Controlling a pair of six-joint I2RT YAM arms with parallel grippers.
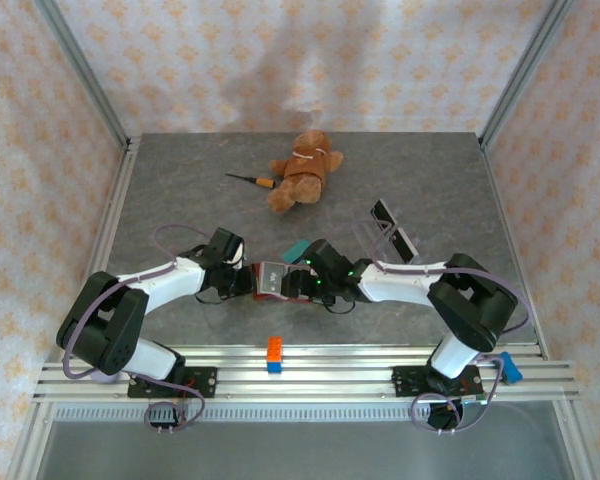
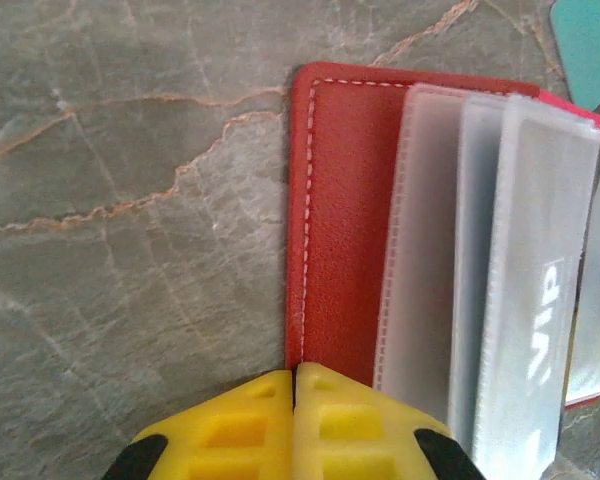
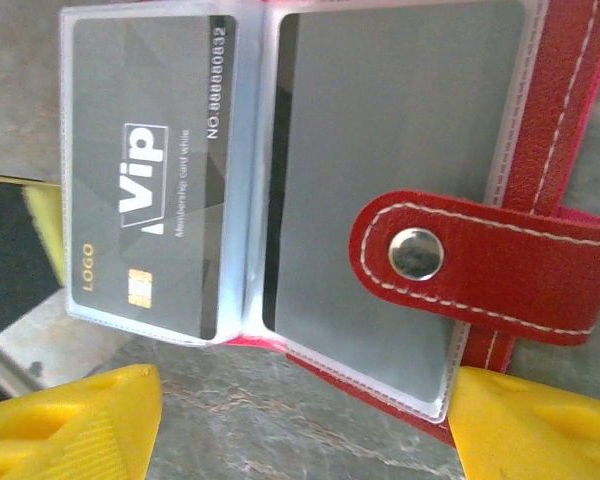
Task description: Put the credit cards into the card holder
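Red card holder [image 2: 340, 220] lies open; left claw [image 2: 293, 388] closed at its edge, right claw [image 3: 300, 425] spread

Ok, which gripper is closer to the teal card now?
Right. The right gripper sits close beside the teal card; the left gripper is at the card holder's left edge, farther away.

Holder [image 1: 270, 282] lies open on table [image 1: 180, 200], front centre, between the grippers: left gripper [image 1: 244, 279] at its left edge, right gripper [image 1: 302, 283] at its right. VIP card [image 3: 145, 190] sits in one sleeve, tab [image 3: 450, 255] lies across the next. Loose card [image 1: 296, 249] just behind holder, to the right. Bear [image 1: 302, 170] back centre, screwdriver [image 1: 250, 180] just left of it. Stand [image 1: 393, 228] right of holder, further back. Block [image 1: 275, 354] on front rail [image 1: 360, 375], before holder.
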